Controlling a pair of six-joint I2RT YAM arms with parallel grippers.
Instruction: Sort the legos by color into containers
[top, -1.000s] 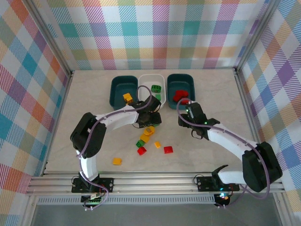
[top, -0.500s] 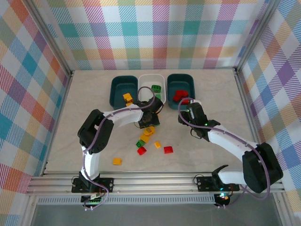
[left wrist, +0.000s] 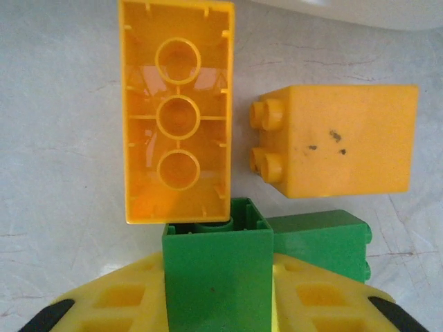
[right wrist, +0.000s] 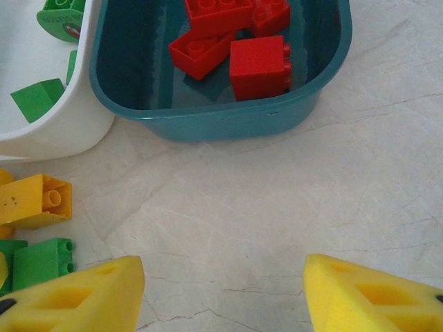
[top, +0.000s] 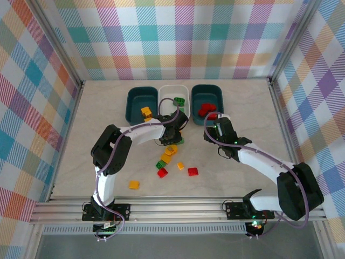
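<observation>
1. The left teal tub stands left of centre in the upper half of the top view, with a yellow brick at its lower right corner.
2. A lone orange brick lies on the table at lower left, well apart from the others.
3. The left gripper sits just below the white tub. In the left wrist view its yellow fingers are drawn in narrow against both sides of a green brick at bottom centre, gripping it.
4. Above that brick lies an upturned long orange brick. To the right is a square orange brick on its side, and a second green brick touches the gripped one.
5. The white tub holds green pieces.
6. Loose red bricks lie below centre.
7. The right teal tub holds red legos.
8. The right gripper is spread wide over bare table below that tub, with nothing between its fingers.
</observation>
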